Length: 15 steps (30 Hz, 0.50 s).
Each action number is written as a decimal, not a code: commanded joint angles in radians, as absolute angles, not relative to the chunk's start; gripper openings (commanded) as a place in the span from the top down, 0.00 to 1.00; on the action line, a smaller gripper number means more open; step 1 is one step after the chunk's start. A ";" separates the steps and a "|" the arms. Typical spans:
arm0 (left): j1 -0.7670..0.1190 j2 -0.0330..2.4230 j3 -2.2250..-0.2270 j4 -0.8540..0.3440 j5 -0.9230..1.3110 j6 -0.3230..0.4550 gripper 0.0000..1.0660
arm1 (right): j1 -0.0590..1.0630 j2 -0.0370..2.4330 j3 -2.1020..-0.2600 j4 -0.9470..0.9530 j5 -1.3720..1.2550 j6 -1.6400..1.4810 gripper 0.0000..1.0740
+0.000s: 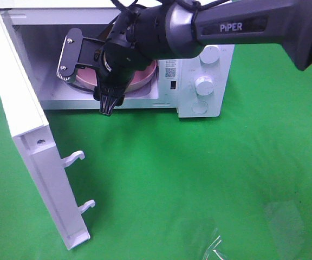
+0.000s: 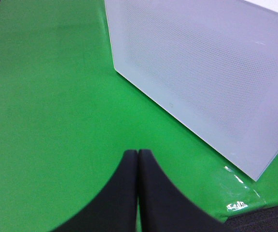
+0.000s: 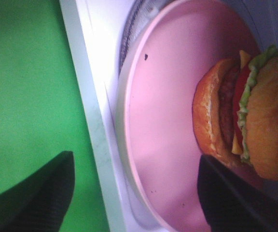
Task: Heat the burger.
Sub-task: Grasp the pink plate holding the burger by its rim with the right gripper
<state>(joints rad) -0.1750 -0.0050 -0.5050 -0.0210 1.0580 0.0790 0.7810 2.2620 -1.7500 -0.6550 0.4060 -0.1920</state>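
While the boxy white microwave (image 1: 191, 103) had its door (image 1: 20, 108) open, the left gripper (image 2: 138, 159) sat closed outside it. Inside, the small golden-bunned burger (image 3: 259, 111) lay on the round pink plate (image 3: 163, 121), the right gripper (image 3: 136, 155) open and empty. Closing the door and starting the heat were left.

Spread in flat green over the surface (image 1: 210, 173), with a white microwave (image 1: 221, 81) standing on it at the far side, door (image 1: 26, 124) swung open leftward, and a scrap of clear plastic (image 1: 216, 252) lying near the front edge.
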 commanded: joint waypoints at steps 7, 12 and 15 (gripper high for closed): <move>-0.173 -0.026 -0.503 -0.025 1.043 0.078 1.00 | 0.744 2.324 -1.770 -0.767 0.373 -0.075 0.34; -0.173 -0.026 -0.503 -0.025 1.043 0.078 1.00 | 0.726 2.348 -1.770 -0.767 0.365 -0.065 0.34; -0.173 -0.026 -0.503 -0.025 1.043 0.078 1.00 | 0.723 2.378 -1.770 -0.777 0.366 -0.064 0.35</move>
<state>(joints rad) -0.1750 -0.0050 -0.5050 -0.0210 1.0580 0.0790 0.7270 2.3580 -1.7620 -0.7550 0.3740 -0.0800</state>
